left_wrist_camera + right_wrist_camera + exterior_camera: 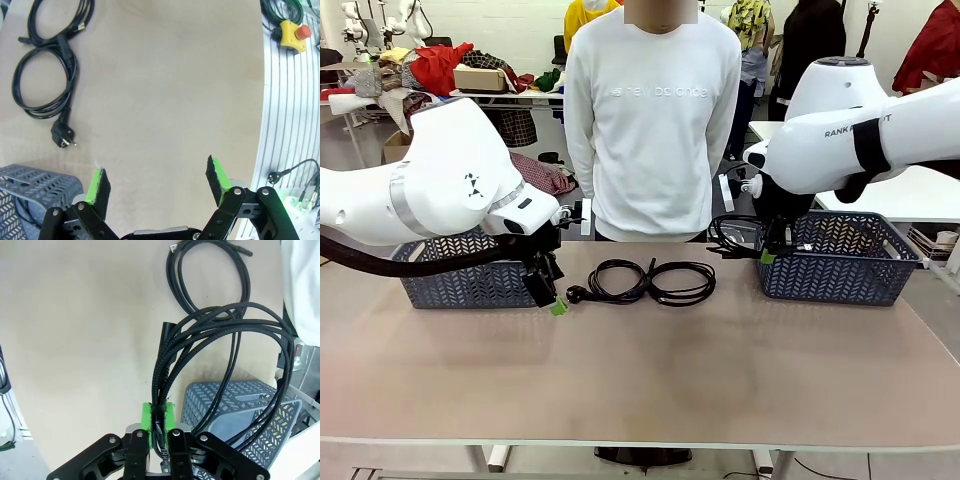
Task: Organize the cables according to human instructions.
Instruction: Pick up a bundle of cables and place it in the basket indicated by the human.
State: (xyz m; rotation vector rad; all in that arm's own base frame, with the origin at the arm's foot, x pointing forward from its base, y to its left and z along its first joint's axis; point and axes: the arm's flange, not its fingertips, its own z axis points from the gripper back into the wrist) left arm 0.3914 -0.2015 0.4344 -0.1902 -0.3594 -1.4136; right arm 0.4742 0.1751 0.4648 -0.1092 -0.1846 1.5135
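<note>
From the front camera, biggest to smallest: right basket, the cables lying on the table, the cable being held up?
Largest: right basket
cables on the table
held cable, though the right gripper hides part of it

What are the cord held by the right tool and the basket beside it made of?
The held cord looks fabric-braided: matte black with a fine woven criss-cross texture, likely over wire. The basket seems moulded plastic, blue-grey with a slight sheen, its walls pierced in a herringbone pattern.
</note>
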